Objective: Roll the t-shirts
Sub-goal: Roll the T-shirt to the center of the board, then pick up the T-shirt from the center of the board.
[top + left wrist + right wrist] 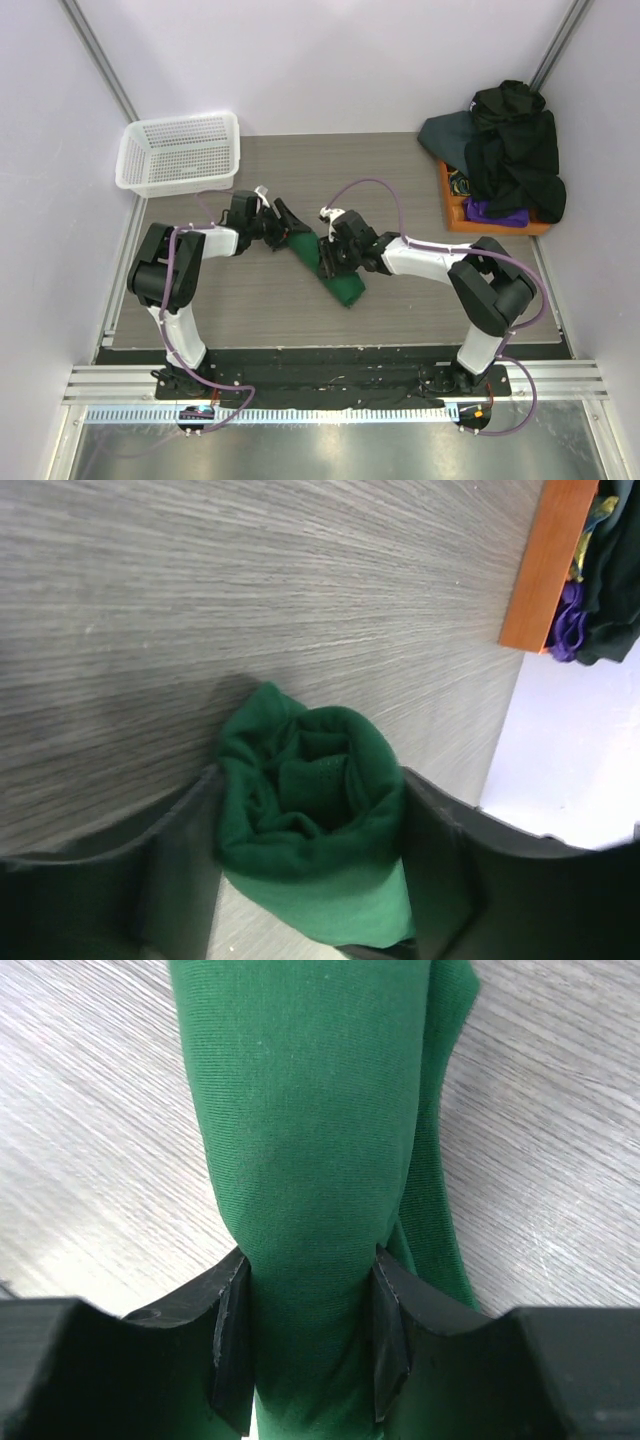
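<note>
A dark green t-shirt (330, 268) lies as a narrow strip across the middle of the table, partly rolled at its far-left end. My left gripper (283, 225) is closing on the rolled end (310, 800); the spiral of cloth sits between its fingers (175, 860). My right gripper (328, 250) is shut on the strip's middle (310, 1260), with both pads (232, 1330) pressing the bunched cloth. The strip's near end lies flat on the table.
A white mesh basket (180, 152) stands at the back left. An orange tray (455, 205) at the back right holds a pile of dark clothes (512, 150); its edge shows in the left wrist view (545, 565).
</note>
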Controlling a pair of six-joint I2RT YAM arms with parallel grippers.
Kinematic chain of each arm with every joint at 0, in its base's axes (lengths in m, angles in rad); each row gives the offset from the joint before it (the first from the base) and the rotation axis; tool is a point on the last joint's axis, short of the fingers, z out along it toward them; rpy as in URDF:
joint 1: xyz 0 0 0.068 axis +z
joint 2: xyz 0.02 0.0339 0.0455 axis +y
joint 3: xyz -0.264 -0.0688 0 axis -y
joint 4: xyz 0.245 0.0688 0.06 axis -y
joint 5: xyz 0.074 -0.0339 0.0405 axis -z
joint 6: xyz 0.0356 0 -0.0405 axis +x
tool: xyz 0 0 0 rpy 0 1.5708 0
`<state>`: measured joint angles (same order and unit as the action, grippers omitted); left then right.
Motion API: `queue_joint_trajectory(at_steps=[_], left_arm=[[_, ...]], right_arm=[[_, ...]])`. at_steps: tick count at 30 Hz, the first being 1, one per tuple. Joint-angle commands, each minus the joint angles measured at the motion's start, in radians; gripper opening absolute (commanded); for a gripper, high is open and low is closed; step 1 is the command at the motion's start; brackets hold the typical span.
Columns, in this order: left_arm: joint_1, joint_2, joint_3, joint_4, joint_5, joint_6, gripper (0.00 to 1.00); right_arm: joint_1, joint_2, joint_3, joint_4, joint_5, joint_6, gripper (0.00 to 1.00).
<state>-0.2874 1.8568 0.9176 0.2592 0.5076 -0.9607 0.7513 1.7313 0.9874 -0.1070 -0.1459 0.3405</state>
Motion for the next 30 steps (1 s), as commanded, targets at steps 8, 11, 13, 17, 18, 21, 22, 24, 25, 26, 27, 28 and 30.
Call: queue_joint_trajectory(at_steps=[8, 11, 13, 17, 18, 21, 22, 24, 25, 26, 27, 28, 30], left_arm=[[0.001, -0.065, -0.206, 0.328, -0.078, -0.035, 0.26], [0.002, -0.068, -0.259, 0.388, -0.096, -0.049, 0.16], [0.001, -0.070, -0.278, 0.425, -0.104, -0.059, 0.13], [-0.001, -0.076, -0.324, 0.469, -0.121, -0.061, 0.07], [-0.001, -0.082, -0.330, 0.472, -0.124, -0.058, 0.07], [-0.001, -0.099, -0.341, 0.471, -0.136, -0.052, 0.06], [-0.001, -0.108, -0.342, 0.468, -0.141, -0.050, 0.06], [-0.004, -0.113, -0.342, 0.459, -0.147, -0.046, 0.06], [-0.004, -0.119, -0.341, 0.445, -0.149, -0.044, 0.06], [-0.004, -0.120, -0.341, 0.442, -0.150, -0.041, 0.05], [-0.007, -0.123, -0.341, 0.439, -0.153, -0.038, 0.06], [-0.007, -0.125, -0.339, 0.434, -0.158, -0.036, 0.06], [-0.009, -0.133, -0.338, 0.419, -0.161, -0.035, 0.05]], right_arm=[[0.072, 0.050, 0.046, -0.217, 0.213, -0.072, 0.70], [0.074, 0.024, 0.039, -0.217, 0.218, -0.063, 0.82], [0.072, 0.008, 0.031, -0.217, 0.220, -0.054, 0.87], [0.072, -0.077, 0.005, -0.218, 0.230, -0.032, 0.94], [0.072, -0.099, 0.000, -0.218, 0.233, -0.026, 0.95], [0.066, -0.189, -0.027, -0.220, 0.238, 0.012, 0.99], [0.062, -0.215, -0.035, -0.220, 0.229, 0.021, 1.00], [0.043, -0.298, -0.061, -0.214, 0.213, 0.051, 1.00], [0.040, -0.330, -0.070, -0.214, 0.213, 0.063, 1.00], [0.036, -0.358, -0.090, -0.212, 0.223, 0.078, 1.00], [0.027, -0.383, -0.099, -0.211, 0.230, 0.112, 1.00], [0.017, -0.436, -0.111, -0.212, 0.233, 0.129, 1.00], [-0.009, -0.484, -0.151, -0.204, 0.204, 0.194, 1.00]])
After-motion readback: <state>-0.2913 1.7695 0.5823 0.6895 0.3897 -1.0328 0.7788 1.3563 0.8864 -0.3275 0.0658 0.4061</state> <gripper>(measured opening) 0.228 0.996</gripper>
